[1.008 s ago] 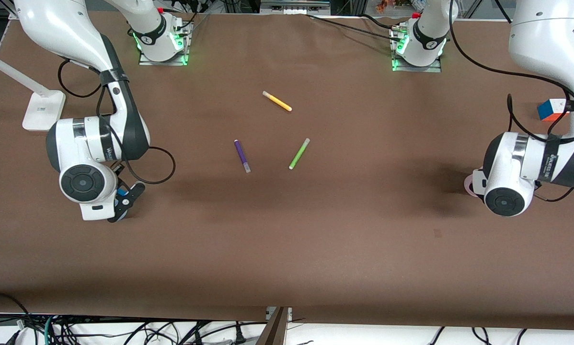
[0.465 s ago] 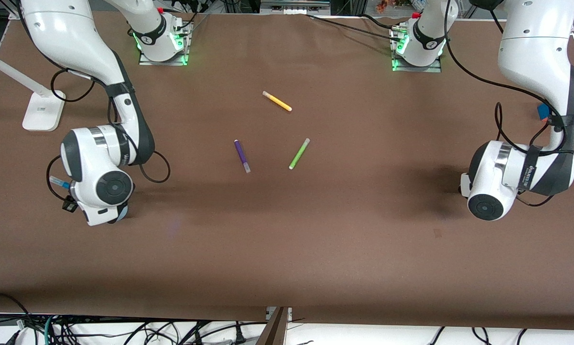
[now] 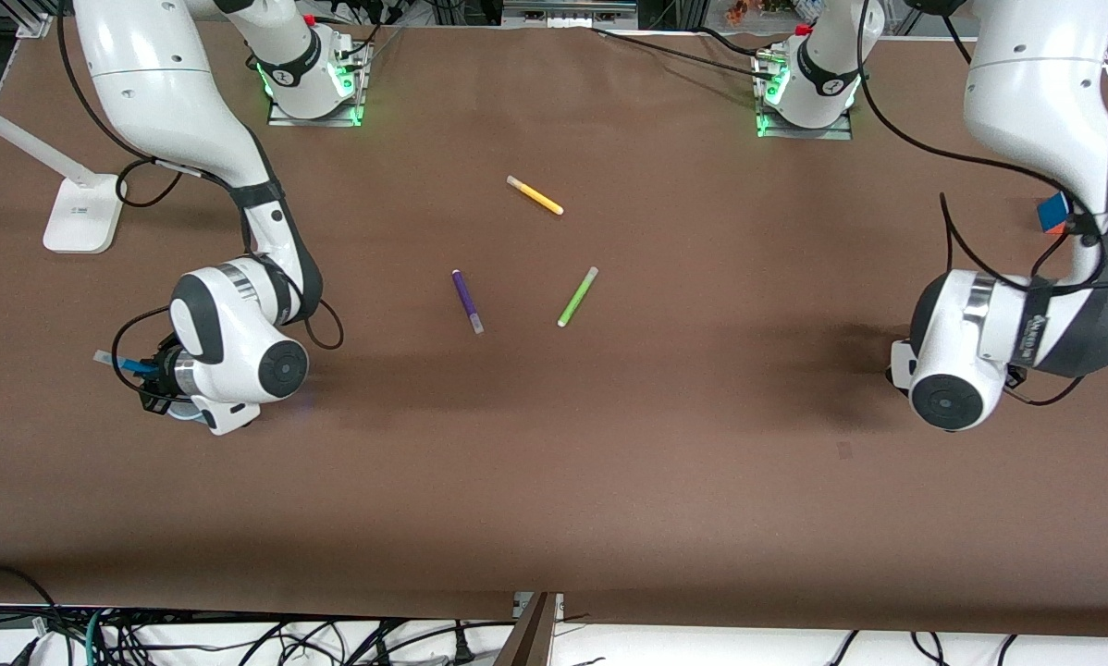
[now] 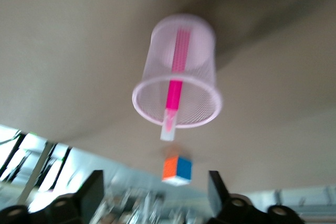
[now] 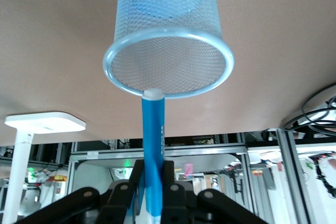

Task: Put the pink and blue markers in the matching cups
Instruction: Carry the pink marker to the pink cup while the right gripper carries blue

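In the right wrist view my right gripper is shut on the sky-blue marker. The marker's white end sits at the rim of the pale blue mesh cup. In the front view this gripper holds the blue marker near the right arm's end of the table, and the wrist hides the blue cup. In the left wrist view the pink marker stands inside the pale pink cup. My left gripper is open and empty. The left wrist hides both in the front view.
A purple marker, a lime-green marker and a yellow marker lie mid-table. A colour cube sits near the left arm and also shows in the left wrist view. A white lamp base stands near the right arm.
My right wrist has turned and swung toward the table's middle, so the blue marker now sticks out toward the right arm's end. The left wrist has shifted slightly and covers the pink cup.
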Controlling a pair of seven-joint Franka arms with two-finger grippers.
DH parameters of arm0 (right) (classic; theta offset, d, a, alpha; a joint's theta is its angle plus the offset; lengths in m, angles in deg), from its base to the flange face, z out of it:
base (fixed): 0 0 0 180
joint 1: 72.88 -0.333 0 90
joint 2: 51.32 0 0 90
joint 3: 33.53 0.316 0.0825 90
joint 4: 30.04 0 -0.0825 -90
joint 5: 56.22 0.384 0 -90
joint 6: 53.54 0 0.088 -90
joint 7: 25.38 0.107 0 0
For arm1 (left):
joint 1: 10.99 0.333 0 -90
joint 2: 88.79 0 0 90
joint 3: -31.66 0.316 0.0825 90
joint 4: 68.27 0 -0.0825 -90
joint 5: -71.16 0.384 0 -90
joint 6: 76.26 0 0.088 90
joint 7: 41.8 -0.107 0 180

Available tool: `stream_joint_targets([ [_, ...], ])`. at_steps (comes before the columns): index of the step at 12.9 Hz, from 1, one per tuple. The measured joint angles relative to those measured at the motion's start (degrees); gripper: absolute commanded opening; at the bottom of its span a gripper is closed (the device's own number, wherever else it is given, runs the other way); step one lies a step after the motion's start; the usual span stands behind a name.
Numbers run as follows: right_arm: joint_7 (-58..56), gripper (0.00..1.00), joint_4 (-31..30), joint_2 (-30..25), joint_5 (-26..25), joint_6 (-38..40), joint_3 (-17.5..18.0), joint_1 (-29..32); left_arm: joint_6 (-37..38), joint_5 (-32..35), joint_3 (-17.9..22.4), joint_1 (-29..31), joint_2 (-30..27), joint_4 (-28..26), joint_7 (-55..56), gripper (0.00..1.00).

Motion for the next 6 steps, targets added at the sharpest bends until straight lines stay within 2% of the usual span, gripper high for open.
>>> stream_joint_targets([
  [3, 0.0, 0.00, -0.4, 0.5, -2.3, -0.1, 0.0, -0.6, 1.8, -14.0, -0.1, 0.0, -4.5, 7.3, 5.2, 1.00],
  [6, 0.0, 0.00, -0.7, 1.8, -4.2, -1.4, 0.0, -0.6, -0.1, -27.5, 0.0, 0.5, -9.7, 8.9, 15.1, 1.00],
])
